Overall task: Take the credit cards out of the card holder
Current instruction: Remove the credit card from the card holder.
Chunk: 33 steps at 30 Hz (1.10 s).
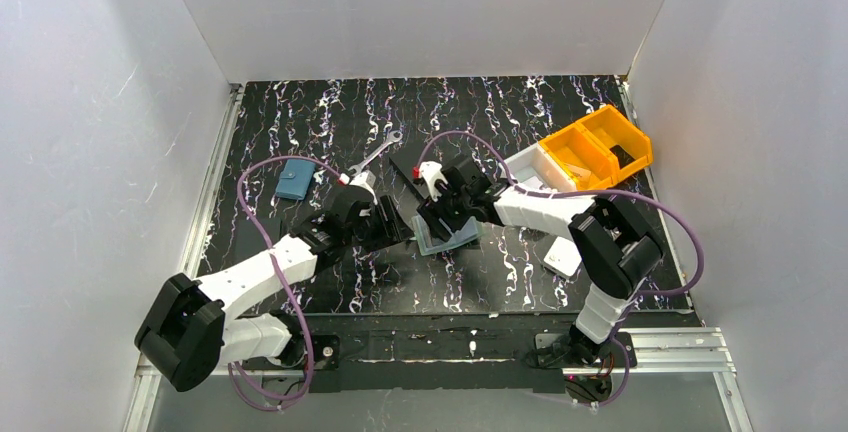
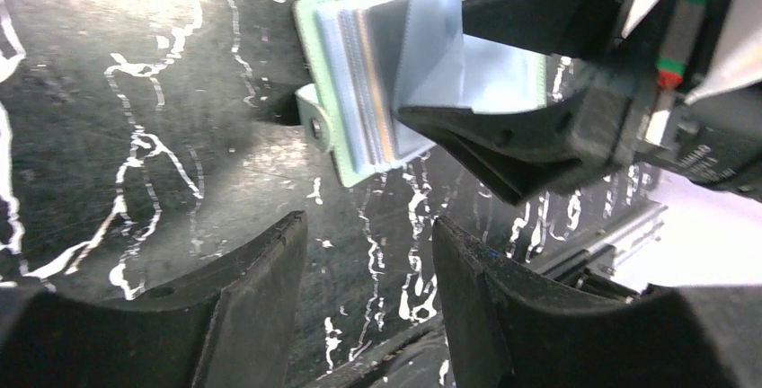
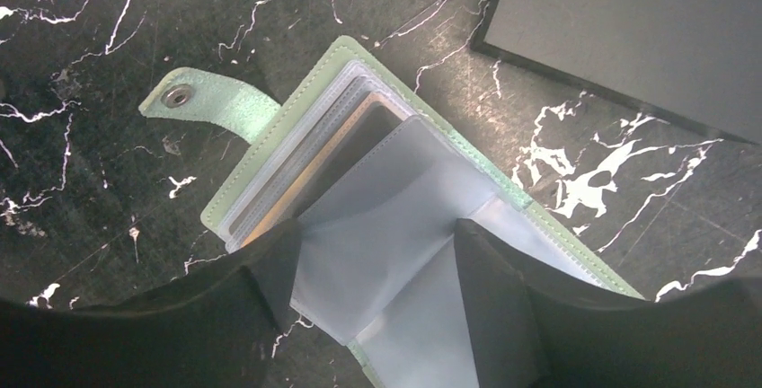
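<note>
Card holder [image 3: 270, 147] lies open, sleeves fanned. Right gripper [image 3: 373, 231] spread wide astride raised grey sleeve [image 3: 395, 199]. Left gripper [image 2: 368, 237] open, empty, beside holder.

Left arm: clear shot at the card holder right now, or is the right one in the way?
Probably yes. The left pincer is open and faces the card holder at its snap tab edge, with nothing between them. The right pincer straddles only the far panels.
</note>
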Available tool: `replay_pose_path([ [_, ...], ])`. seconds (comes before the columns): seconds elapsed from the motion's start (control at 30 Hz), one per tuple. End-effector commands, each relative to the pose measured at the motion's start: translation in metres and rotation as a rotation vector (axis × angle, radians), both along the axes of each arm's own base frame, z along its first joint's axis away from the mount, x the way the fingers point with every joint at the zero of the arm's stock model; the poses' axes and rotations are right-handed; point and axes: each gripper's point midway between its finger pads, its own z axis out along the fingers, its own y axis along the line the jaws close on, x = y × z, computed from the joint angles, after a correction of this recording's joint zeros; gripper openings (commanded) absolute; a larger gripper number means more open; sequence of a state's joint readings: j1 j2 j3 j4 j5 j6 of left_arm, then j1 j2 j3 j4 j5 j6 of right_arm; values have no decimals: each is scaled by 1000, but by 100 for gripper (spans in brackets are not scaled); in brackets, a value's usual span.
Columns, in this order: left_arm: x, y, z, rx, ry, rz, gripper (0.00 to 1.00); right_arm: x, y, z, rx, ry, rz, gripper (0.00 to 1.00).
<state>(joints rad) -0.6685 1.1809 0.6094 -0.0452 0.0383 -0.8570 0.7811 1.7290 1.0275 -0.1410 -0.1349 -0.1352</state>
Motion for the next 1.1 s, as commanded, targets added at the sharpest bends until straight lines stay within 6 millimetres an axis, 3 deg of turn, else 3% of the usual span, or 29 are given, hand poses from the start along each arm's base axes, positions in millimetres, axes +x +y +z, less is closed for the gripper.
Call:
replay_pose_path([
  [0.0,3,-21,24,-142,-41,-44,52,2,-5,-9,-55,10,-1,66],
  [0.17,7,-30,27,-157,-34,-61,52,3,-10,-7,-26,53,-14,43],
  [0.23,10,-35,28,-170,-29,-69,52,4,-11,-5,2,80,-17,39],
  [0.5,34,-61,13,-176,14,-80,48,1,-16,-1,121,212,-32,37],
  [0.67,53,-78,9,-167,19,-104,33,-1,-19,-3,176,298,-36,37],
  [0.83,69,-78,-8,-120,31,-69,17,-2,-22,-3,205,342,-39,38],
  [1.07,86,-75,-29,-21,53,-61,11,-3,-22,-4,216,358,-34,38],
])
